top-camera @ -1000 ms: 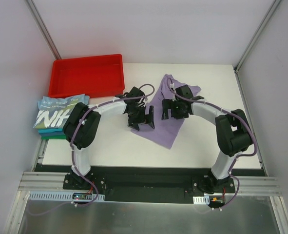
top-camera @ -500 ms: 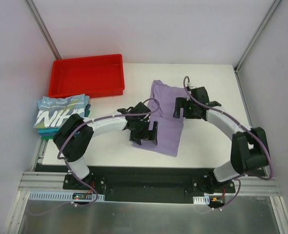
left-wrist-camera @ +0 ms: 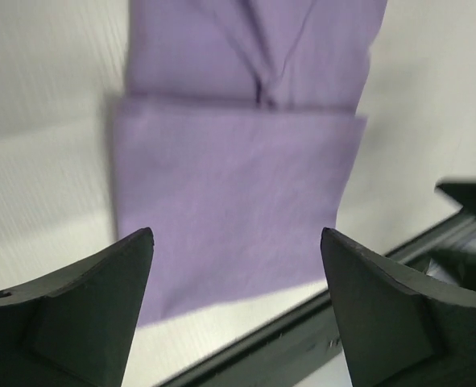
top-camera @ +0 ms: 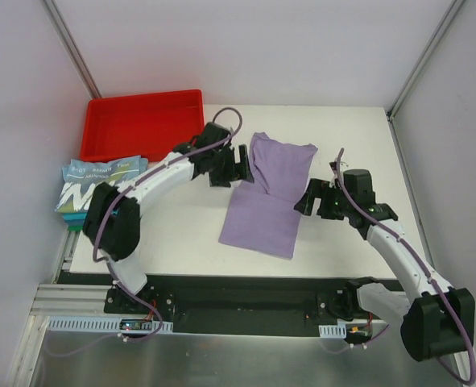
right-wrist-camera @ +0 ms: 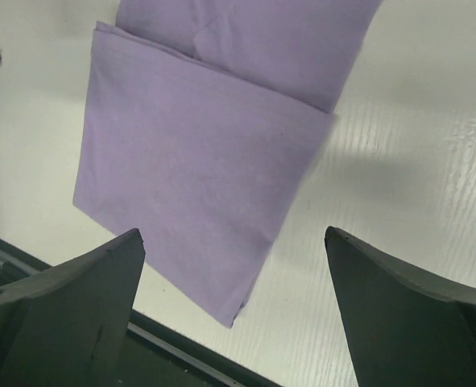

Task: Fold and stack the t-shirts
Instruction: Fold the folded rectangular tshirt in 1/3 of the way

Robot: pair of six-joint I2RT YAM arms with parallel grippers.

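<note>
Moved since half a second ago: you have lifted both arms off the cloth. The left claw has gone from the shirt's near-left edge to its far-left edge, and the right claw has drawn back from the far-right corner to the shirt's right side.
Left claw: jaws spread wide and holding nothing. In its wrist view you see cloth and table between the fingers, neither touched.
Right claw: also spread wide and holding nothing. It hangs just off the shirt's right edge, and its wrist view looks down between the fingers at the near corner.
Lavender t-shirt: lies flat near the middle of the white table, a little right of centre, as a long narrow shape. One fold line crosses it, and in the right wrist view the layers overlap at a slight angle.
Folded stack: sits at the table's left edge, light blue with white lettering on top, teal and green edges beneath. The left arm partly hides it.
Red tray: far-left corner, just beyond the stack.
</note>
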